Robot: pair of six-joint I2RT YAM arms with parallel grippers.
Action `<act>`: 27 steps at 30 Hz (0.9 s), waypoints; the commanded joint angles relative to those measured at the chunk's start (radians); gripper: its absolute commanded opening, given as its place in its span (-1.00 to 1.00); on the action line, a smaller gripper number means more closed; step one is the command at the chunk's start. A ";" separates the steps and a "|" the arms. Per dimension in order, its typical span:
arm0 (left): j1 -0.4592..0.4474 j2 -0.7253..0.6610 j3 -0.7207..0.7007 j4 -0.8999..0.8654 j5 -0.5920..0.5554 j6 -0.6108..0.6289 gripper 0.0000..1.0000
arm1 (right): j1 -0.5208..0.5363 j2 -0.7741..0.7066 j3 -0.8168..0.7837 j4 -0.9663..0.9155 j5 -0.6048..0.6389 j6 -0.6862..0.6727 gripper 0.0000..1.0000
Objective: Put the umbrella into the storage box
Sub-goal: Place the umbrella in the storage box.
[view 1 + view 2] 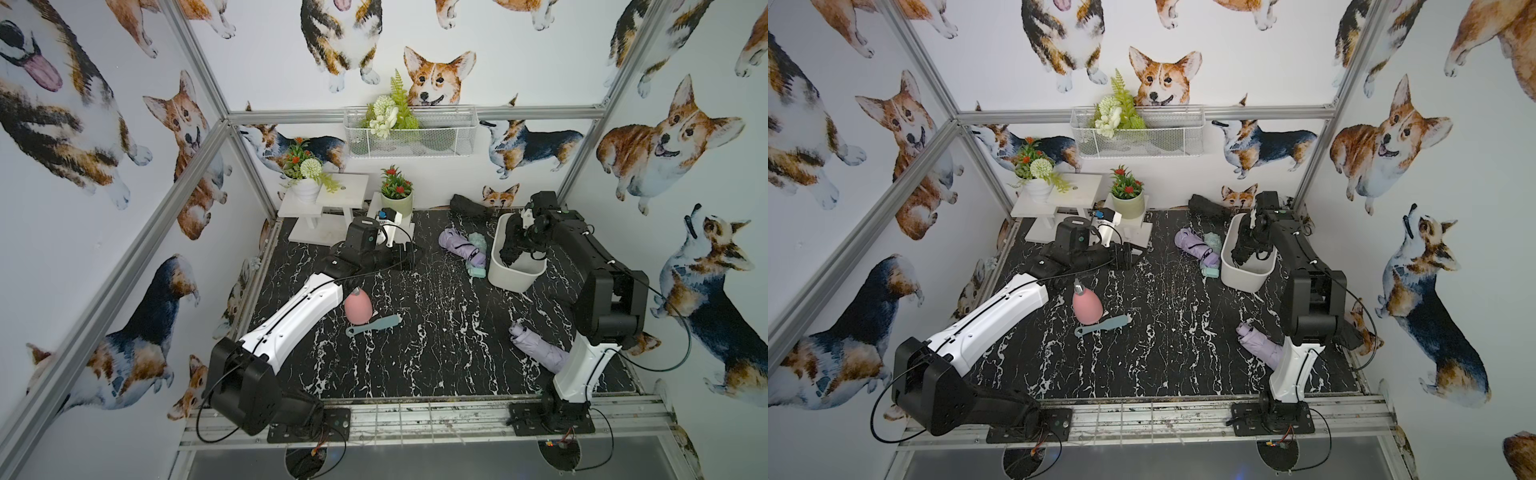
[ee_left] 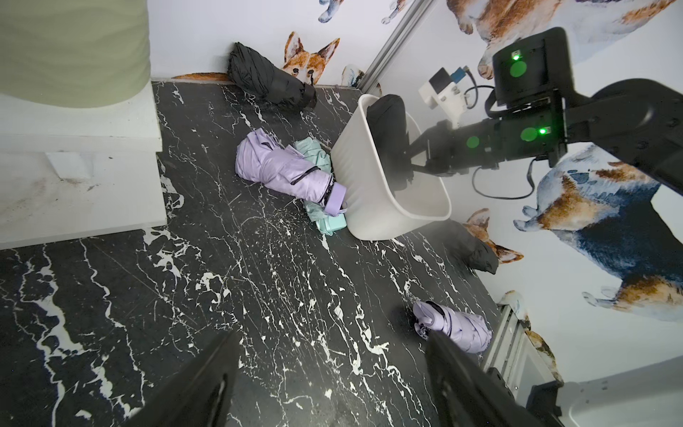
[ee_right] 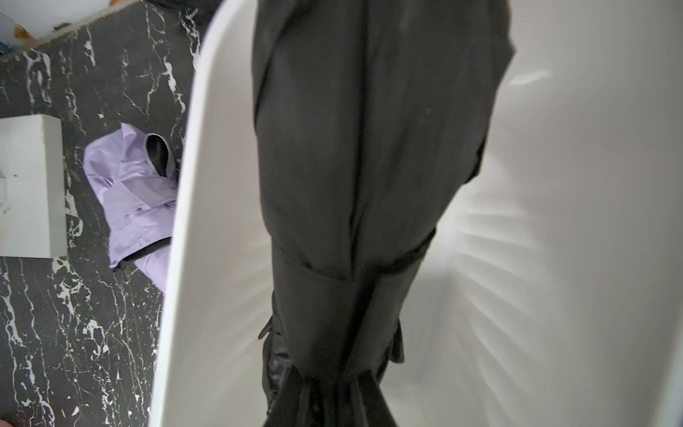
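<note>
While right hand [image 2: 406, 162] grips it, black umbrella [image 3: 351, 166] partly inside storage box [image 2: 373, 210].

Storage box [image 2: 369, 207]: smooth white plastic, faintly glossy inside. Black umbrella [image 3: 369, 148] within it: matt cloth, creased; lilac umbrella [image 2: 281, 166] beside the box: cloth with a light sheen. Tabletop [image 1: 415, 332]: black marble-look surface, white-veined, scuffed.

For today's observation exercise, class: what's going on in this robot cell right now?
The right end effector is shut on the black umbrella and holds it inside the white storage box, not yet released. The left end effector hangs open above the table, holding nothing. A lilac umbrella and a mint umbrella lie on the table beside the box.
</note>
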 commanded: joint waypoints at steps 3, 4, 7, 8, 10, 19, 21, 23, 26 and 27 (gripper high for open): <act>0.001 0.021 0.014 -0.009 0.008 0.019 0.68 | 0.001 0.097 0.057 -0.026 -0.058 -0.008 -1.00; 0.002 0.023 0.017 -0.011 0.011 0.019 0.68 | -0.001 0.106 0.063 -0.031 -0.061 -0.011 -1.00; 0.001 0.024 0.016 -0.011 0.014 0.019 0.68 | 0.001 0.130 0.079 -0.038 -0.071 -0.019 -0.90; 0.001 0.025 0.015 -0.011 0.014 0.019 0.68 | 0.000 0.135 0.083 -0.042 -0.077 -0.023 -0.77; 0.001 0.028 0.016 -0.011 0.014 0.017 0.68 | 0.001 0.136 0.088 -0.051 -0.080 -0.025 -0.46; -0.018 0.049 0.027 -0.027 0.000 0.042 0.68 | 0.000 -0.159 -0.066 0.043 0.005 0.016 0.54; -0.042 0.054 0.034 -0.038 -0.034 0.064 0.68 | -0.003 -0.236 -0.107 0.042 0.011 0.026 0.56; -0.062 0.062 0.040 -0.037 -0.051 0.077 0.68 | -0.007 -0.300 -0.143 0.035 0.015 0.035 0.56; -0.097 0.079 0.054 -0.025 -0.058 0.107 0.68 | -0.033 -0.389 -0.199 0.015 0.017 0.052 0.56; -0.115 0.086 0.062 -0.025 -0.066 0.127 0.68 | -0.054 -0.413 -0.220 0.013 0.010 0.058 0.57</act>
